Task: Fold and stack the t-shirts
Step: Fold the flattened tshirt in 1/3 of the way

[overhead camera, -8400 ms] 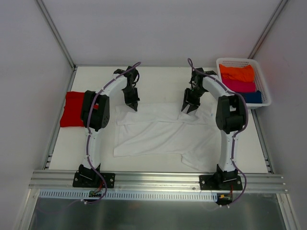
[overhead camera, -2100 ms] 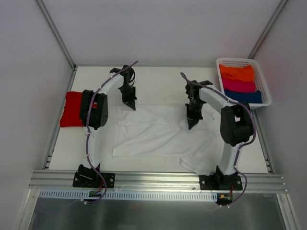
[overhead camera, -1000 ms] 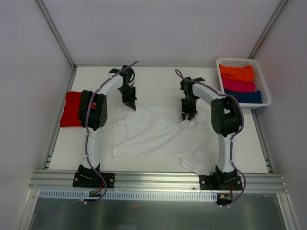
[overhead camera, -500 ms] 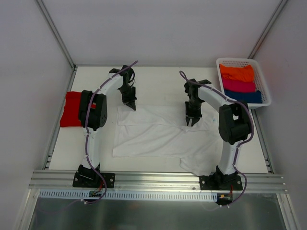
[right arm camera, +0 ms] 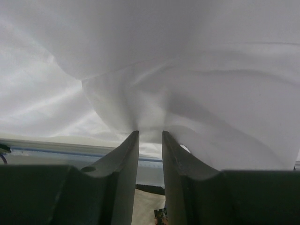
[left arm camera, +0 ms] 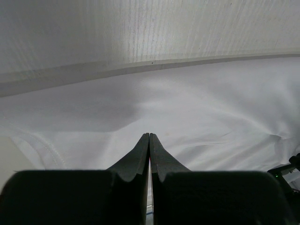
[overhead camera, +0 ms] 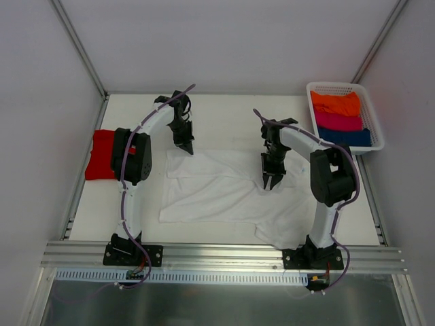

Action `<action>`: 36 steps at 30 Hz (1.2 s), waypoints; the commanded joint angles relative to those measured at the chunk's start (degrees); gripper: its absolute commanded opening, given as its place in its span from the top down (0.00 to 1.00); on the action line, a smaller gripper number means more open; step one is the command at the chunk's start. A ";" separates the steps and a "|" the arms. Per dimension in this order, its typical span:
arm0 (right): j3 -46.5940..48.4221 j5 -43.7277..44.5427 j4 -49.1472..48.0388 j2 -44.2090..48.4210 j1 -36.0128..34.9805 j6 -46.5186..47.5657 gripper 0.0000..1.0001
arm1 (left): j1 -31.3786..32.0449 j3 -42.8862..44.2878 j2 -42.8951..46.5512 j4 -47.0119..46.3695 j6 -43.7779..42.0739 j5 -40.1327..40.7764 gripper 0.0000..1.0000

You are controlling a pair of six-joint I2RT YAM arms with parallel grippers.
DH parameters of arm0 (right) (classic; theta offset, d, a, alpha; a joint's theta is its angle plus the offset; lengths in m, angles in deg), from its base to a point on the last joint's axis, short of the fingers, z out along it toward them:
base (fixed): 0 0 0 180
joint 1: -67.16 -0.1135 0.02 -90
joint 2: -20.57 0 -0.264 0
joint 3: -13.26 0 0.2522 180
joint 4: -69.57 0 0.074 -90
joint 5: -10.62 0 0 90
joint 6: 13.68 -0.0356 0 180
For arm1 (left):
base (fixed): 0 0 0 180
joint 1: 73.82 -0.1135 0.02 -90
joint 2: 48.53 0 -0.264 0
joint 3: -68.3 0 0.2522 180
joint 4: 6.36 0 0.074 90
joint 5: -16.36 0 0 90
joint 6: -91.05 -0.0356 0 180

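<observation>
The white t-shirt (overhead camera: 217, 190) lies spread across the middle of the table, also filling the left wrist view (left arm camera: 201, 103) and the right wrist view (right arm camera: 211, 89). The red t-shirt (overhead camera: 102, 155) sits folded at the left edge. My left gripper (overhead camera: 187, 147) (left arm camera: 149, 136) is shut, its tips at the white shirt's far left corner; no cloth shows between them. My right gripper (overhead camera: 270, 182) (right arm camera: 150, 132) is part open at a bunched fold of the white shirt's right part, not yet gripping it.
A white basket (overhead camera: 378, 129) at the back right holds folded orange (overhead camera: 335, 103), pink (overhead camera: 338, 121) and blue (overhead camera: 353, 137) clothes. A metal rail (overhead camera: 224, 255) runs along the near edge, with both arm bases on it. Walls close in the left, back and right.
My right gripper has moved toward the near side. The left arm and the red shirt have stayed put.
</observation>
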 commanded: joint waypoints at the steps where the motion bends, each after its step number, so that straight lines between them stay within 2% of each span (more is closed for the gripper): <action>1: -1.03 -4.28 4.07 4.87 -1.24 1.61 0.70 | -0.41 1.90 1.07 0.63 0.50 -0.58 1.00; 6: 0.37 -5.62 6.36 10.22 -2.04 1.62 0.71 | -0.41 1.28 1.69 0.54 0.32 -0.05 1.00; 10: 8.43 -1.23 8.20 13.49 -1.78 0.04 0.70 | -0.41 1.98 1.78 0.45 0.32 0.39 1.00; 13: 12.23 5.35 8.38 12.18 -0.20 -1.54 0.67 | -0.32 4.08 1.34 0.45 0.67 -0.14 1.00; 18: 14.43 10.01 6.98 6.29 2.36 -2.42 0.68 | -0.23 5.50 1.25 0.45 1.12 -0.93 1.00; 19: 15.22 11.25 6.63 5.15 2.44 -2.16 0.70 | -0.23 5.07 1.16 0.45 1.03 -0.50 1.00; 21: 19.08 12.93 6.54 0.76 2.71 -2.25 0.97 | -0.23 3.67 1.42 0.54 0.59 0.29 1.00; 22: 20.40 12.58 6.54 -0.74 2.88 -2.42 1.00 | -0.14 3.22 1.77 0.54 0.59 0.47 1.00; 27: 26.30 12.67 6.62 -7.51 3.84 -2.33 0.99 | -0.14 -0.55 6.59 0.63 0.06 1.62 1.00; 36: 22.44 11.96 6.62 -10.42 6.31 -1.81 1.00 | 0.03 -7.15 7.85 5.20 1.03 2.32 1.00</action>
